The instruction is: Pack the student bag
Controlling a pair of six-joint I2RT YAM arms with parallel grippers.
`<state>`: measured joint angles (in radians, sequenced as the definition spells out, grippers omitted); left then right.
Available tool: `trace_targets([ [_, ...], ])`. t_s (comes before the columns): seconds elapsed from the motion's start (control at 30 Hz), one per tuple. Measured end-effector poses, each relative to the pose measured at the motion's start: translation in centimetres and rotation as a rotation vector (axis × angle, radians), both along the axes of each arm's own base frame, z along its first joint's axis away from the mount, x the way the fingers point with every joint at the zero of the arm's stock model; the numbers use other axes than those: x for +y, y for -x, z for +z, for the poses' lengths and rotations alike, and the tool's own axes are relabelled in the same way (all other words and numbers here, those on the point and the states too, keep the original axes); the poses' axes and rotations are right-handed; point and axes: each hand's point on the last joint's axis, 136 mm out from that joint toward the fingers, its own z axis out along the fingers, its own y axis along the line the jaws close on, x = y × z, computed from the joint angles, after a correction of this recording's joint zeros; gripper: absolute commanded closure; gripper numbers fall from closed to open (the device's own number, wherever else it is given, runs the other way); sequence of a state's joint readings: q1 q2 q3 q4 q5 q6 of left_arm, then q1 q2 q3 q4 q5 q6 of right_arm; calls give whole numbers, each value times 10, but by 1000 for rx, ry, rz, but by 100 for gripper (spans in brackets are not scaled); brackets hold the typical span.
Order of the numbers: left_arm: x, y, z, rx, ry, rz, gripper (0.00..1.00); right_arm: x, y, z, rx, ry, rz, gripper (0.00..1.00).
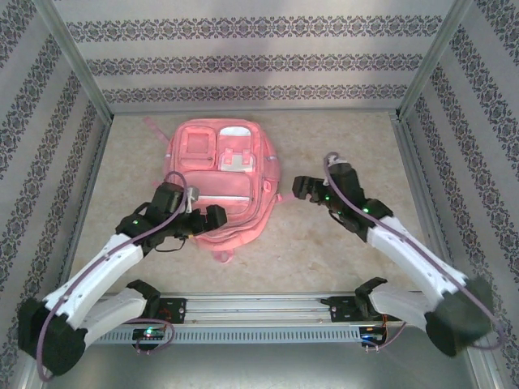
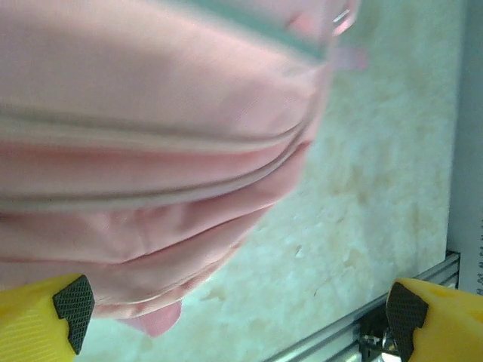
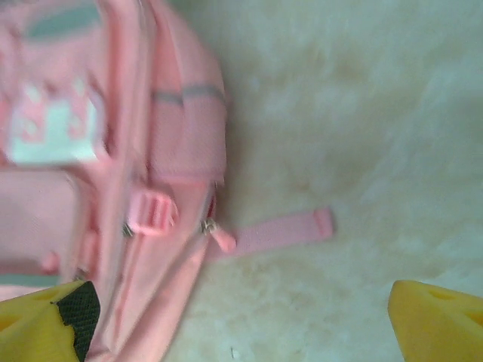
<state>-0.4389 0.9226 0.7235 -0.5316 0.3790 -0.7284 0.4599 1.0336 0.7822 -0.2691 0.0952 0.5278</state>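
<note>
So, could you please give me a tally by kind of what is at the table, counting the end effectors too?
Student bag: 1
End effectors: 2, the left end effector and the right end effector, both open
Total: 3

My walled work cell
I see banded floral walls (image 1: 243, 57) on three sides, a pale marbled tabletop (image 1: 308, 259), soft even light.

Pink student bag (image 3: 98, 188) at left on pale table (image 3: 362, 113), 1 strap (image 3: 279, 230) lying flat toward right. Right hand (image 3: 241, 320) spread wide, 2 yellow fingers (image 3: 430, 317) at bottom corners.
</note>
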Motion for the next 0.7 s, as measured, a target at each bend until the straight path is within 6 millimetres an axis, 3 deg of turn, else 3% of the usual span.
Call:
trace_targets([
  [0.1, 22, -21, 44, -205, -98, 72, 0, -26, 1, 28, -172, 41, -81, 2],
  [0.17, 41, -32, 64, -345, -183, 124, 0, -44, 3, 24, -263, 112, -131, 2],
  [0.23, 57, -38, 69, -485, -270, 149, 0, -64, 5, 2, -314, 215, -173, 2],
  [0.4, 115, -47, 28, -586, -619, 260, 0, -117, 12, -71, -274, 423, -253, 2],
  [0.5, 142, -53, 2, -579, -764, 310, 0, -139, 10, -86, -272, 453, -289, 2],
  [0.7, 187, -56, -56, -540, -834, 433, 0, -161, -9, -97, -282, 418, -335, 2],
])
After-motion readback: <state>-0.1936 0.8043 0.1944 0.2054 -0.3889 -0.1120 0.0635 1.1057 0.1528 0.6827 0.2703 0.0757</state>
